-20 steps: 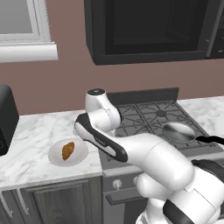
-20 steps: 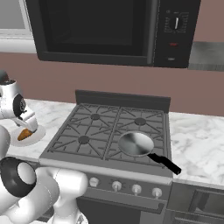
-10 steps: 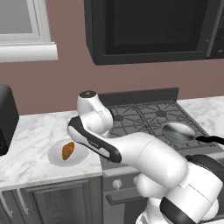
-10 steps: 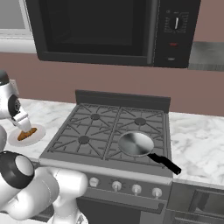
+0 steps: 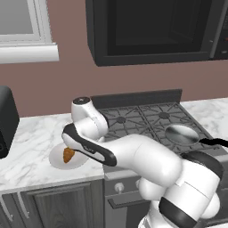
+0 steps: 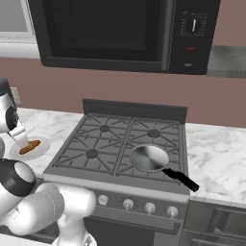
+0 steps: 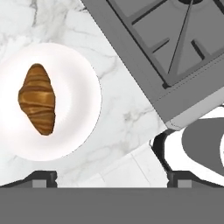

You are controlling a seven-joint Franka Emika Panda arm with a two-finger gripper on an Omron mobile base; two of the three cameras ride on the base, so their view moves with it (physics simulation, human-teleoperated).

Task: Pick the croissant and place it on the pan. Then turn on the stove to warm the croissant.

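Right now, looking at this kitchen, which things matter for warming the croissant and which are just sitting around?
For the job:
croissant, lying on the plate
pan, on the stove's front right burner
stove with its knobs
gripper, open above the counter

Just there:
white plate
microwave
marble counter
window

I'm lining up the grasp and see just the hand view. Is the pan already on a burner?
Observer: Yes, the pan sits on the stove's front right burner, handle pointing toward the front right.
Operator: Anything in it?
Observer: No, it looks bare; the croissant lies on the white plate, on the counter left of the stove.
Operator: How is the gripper placed?
Observer: In the left base view the gripper hangs above the plate, open, not touching the croissant.
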